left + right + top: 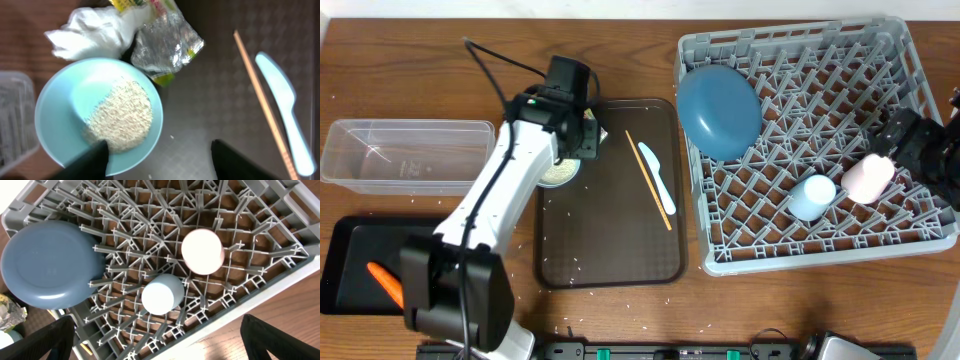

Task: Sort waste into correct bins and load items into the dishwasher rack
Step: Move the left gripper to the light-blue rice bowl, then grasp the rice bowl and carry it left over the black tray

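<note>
At the upper-left corner of the tray (610, 240), your left claw (159, 150) hangs open astride the rim of the bowl (55, 110); next, close on it and dump the rice (120, 117).

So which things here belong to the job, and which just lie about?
Job: grey plastic rack, round blue plate, pink cup, light blue cup, pale blue bowl of rice, wooden chopstick, pale blue knife, crumpled white paper, silvery wrapper, orange carrot, clear plastic tub, black tray.
Lying about: dark brown serving tray, wooden table.
</note>
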Controlling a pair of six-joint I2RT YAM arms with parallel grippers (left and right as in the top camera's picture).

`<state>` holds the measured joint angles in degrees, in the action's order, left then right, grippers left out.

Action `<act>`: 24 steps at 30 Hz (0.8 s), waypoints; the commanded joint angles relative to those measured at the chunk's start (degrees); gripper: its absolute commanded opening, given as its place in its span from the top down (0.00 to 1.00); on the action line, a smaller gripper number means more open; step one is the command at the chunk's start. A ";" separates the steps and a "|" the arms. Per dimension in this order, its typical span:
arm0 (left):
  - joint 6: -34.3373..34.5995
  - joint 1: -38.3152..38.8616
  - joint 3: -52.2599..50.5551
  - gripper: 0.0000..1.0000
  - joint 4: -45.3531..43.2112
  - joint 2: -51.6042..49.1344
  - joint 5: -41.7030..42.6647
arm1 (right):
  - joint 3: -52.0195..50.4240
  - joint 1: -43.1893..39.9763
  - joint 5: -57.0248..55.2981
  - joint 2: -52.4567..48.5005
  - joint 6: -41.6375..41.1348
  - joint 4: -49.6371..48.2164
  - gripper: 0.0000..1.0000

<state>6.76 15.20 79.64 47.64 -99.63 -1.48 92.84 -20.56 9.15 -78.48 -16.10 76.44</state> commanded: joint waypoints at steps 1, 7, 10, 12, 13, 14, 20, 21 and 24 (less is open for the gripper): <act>-0.28 0.66 -0.92 0.47 0.50 -3.67 -2.34 | 0.15 -0.35 0.09 0.20 0.50 0.57 0.01; -0.39 1.84 -1.09 0.48 -1.16 -9.29 -5.77 | 0.15 -0.37 0.09 0.20 0.50 1.38 0.01; 0.83 2.32 -1.09 0.48 -1.22 -11.69 -9.44 | 0.15 -0.37 0.09 0.20 0.50 1.62 0.01; 1.77 2.36 -1.09 0.48 -1.73 -12.68 -11.32 | 0.15 -0.35 0.09 0.20 0.52 1.88 0.01; 1.77 2.36 -1.09 0.48 -2.19 -13.00 -11.61 | 0.15 -0.37 0.07 0.20 0.52 1.99 0.01; 1.77 2.34 -1.09 0.50 -2.75 -13.22 -11.74 | 0.15 -0.37 0.07 0.20 0.52 2.01 0.01; 1.66 2.36 -1.09 0.62 -4.92 -15.91 -12.55 | 0.15 -0.37 0.07 0.20 0.52 2.08 0.01; 1.66 2.36 -1.11 0.67 -4.92 -16.46 -12.57 | 0.15 -0.37 0.09 0.20 0.50 2.12 0.01; 1.75 2.36 -1.11 0.75 -5.11 -17.33 -12.76 | 0.15 -0.37 0.07 0.20 0.52 2.23 0.01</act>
<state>8.10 17.54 78.87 42.63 -115.74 -12.67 92.84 -20.56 9.17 -78.48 -16.10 78.48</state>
